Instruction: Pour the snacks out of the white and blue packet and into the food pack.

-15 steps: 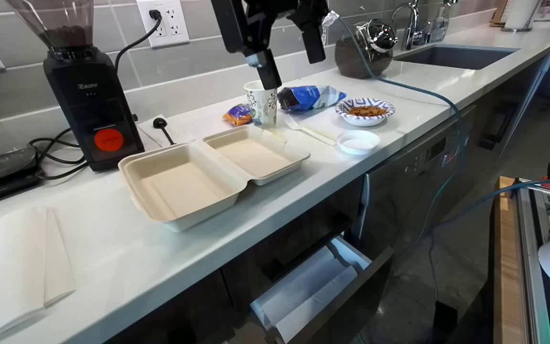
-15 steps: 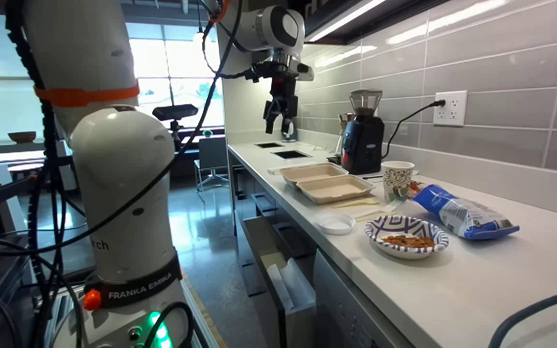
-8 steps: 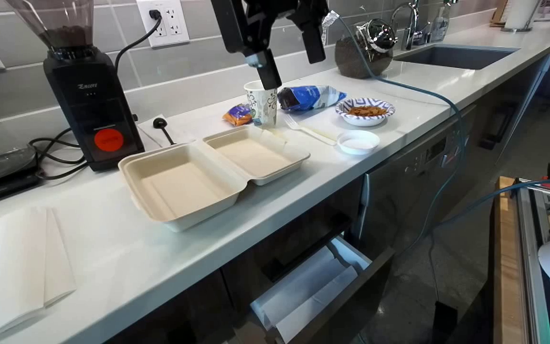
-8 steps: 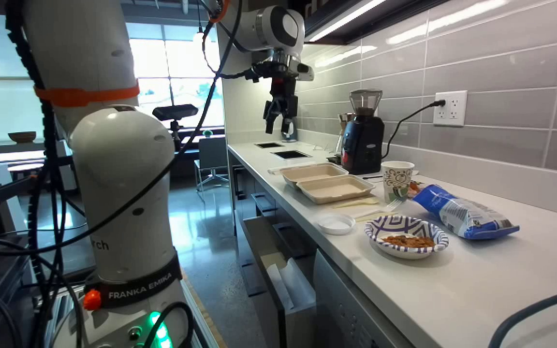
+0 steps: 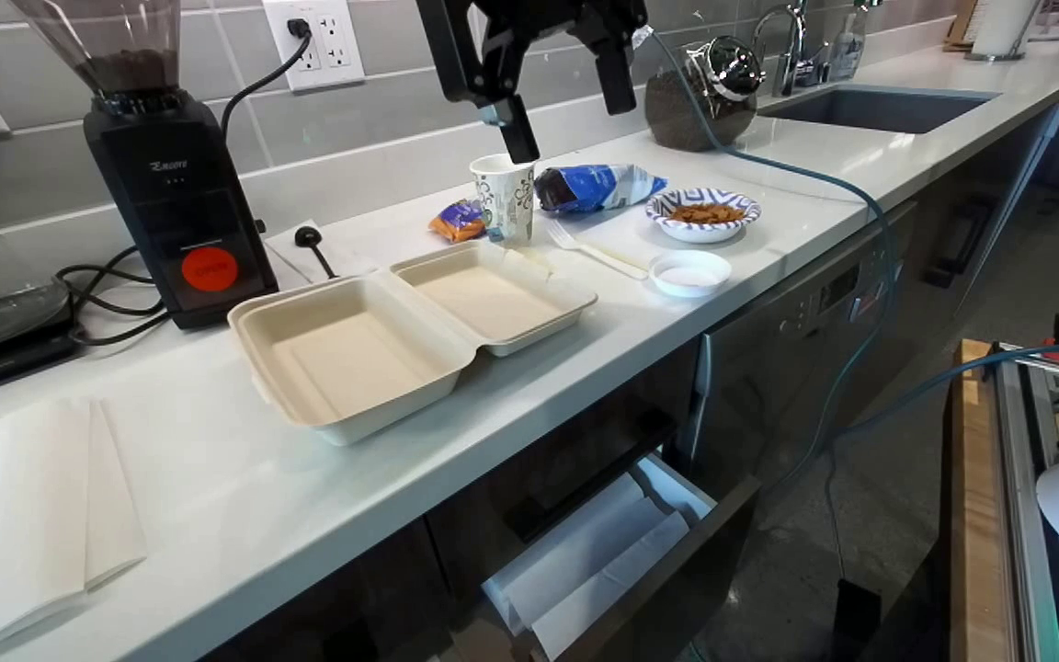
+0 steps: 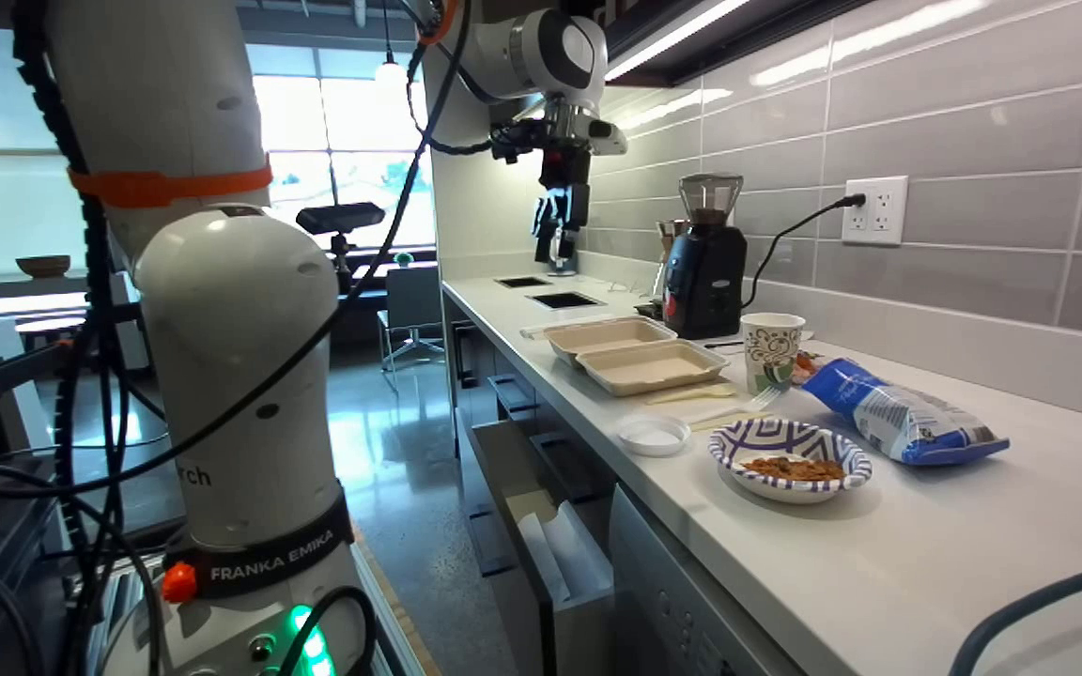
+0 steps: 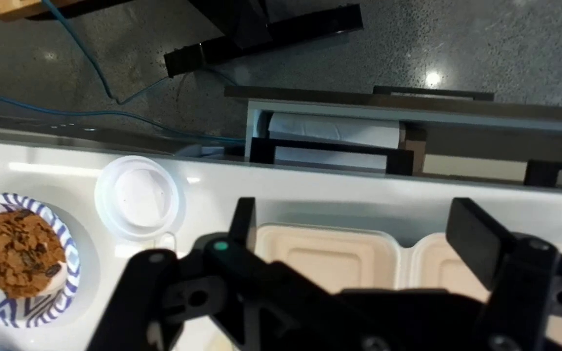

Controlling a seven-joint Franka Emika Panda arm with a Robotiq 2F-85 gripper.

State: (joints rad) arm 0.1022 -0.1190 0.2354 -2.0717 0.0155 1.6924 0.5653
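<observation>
The fingers (image 7: 476, 239) stand wide, holding nothing, high above the counter (image 6: 973, 563); the white and blue packet (image 6: 907, 413) lies there between the patterned bowl (image 6: 771, 437) and the wall (image 6: 973, 282), so reaching it seems due; its dark end beside the cup (image 5: 504, 207) is perhaps the mouth, hard to tell; come down and pinch lightly towards the other end; bowl and cup stand near, open room is overhead, so lift straight up first; the food pack (image 5: 346, 349) lies open near the counter's front edge, so pour over its middle.
</observation>
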